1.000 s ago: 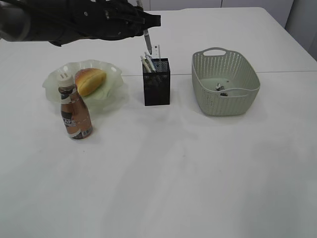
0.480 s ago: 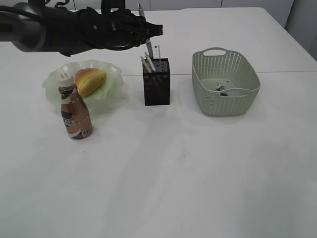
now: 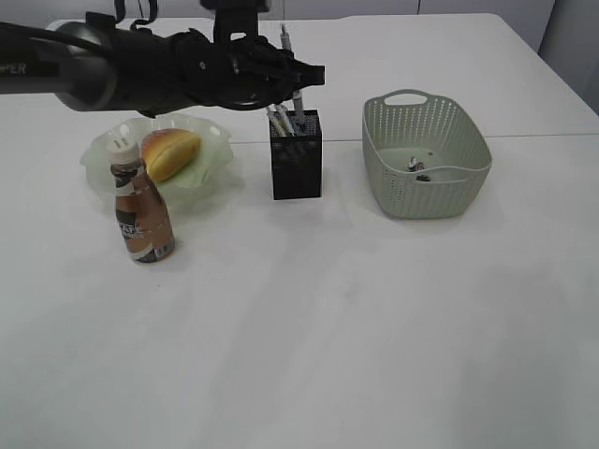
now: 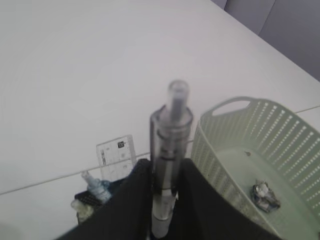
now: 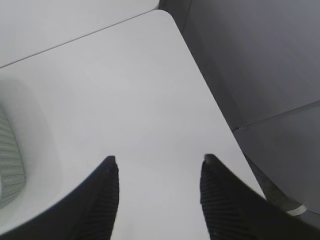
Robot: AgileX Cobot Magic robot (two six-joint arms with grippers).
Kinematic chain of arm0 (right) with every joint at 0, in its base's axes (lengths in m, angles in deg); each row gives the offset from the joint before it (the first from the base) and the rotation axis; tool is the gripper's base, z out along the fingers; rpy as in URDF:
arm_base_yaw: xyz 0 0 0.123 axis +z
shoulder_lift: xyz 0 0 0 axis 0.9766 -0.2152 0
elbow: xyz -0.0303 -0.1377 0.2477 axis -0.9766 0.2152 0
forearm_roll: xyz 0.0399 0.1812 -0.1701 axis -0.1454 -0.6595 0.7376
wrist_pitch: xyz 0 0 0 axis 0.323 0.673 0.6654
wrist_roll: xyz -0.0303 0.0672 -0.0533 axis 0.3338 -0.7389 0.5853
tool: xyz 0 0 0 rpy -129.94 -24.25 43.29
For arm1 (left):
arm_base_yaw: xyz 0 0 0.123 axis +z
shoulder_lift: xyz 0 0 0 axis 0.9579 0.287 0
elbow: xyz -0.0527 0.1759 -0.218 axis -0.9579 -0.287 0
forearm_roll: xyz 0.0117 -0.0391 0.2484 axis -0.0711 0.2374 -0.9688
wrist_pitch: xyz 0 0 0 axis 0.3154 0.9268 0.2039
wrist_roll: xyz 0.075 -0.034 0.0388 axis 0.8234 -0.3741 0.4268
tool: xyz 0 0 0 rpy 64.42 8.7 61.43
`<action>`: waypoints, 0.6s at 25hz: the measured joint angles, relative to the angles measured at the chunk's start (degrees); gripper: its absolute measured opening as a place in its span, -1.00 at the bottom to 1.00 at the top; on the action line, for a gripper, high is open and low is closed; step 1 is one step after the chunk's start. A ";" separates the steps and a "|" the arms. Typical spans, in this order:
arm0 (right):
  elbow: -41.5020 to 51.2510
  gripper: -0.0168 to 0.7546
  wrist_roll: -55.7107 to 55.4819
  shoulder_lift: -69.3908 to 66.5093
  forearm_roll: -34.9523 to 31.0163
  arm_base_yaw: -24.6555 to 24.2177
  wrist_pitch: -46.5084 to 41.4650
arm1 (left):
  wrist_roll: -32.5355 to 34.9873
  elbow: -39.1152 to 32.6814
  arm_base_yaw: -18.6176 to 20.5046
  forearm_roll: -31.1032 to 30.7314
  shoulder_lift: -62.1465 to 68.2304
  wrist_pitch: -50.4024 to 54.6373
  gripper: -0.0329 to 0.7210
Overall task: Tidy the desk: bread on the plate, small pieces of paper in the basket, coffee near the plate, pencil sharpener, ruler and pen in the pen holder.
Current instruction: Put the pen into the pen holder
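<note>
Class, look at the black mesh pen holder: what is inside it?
The pen holder holds the clear ruler and pen-like sticks; its lower contents are hidden by mesh.

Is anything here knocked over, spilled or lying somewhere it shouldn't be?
Nothing stands out. The bread lies on the plate, the coffee stands upright beside it, and the paper bits are in the basket. Only the pen is unplaced, gripped by the left gripper above the pen holder.
</note>
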 joint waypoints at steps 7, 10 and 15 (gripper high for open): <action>0.00 0.12 0.00 0.00 0.00 0.00 0.00 | 0.00 0.00 0.00 0.15 1.52 1.15 -0.56; 0.00 0.12 0.00 0.00 0.00 0.00 0.00 | 0.00 0.00 0.00 0.15 1.52 1.15 -0.56; 0.00 0.12 0.00 0.00 0.00 0.00 0.00 | 0.00 0.00 0.00 0.25 1.52 1.15 -0.55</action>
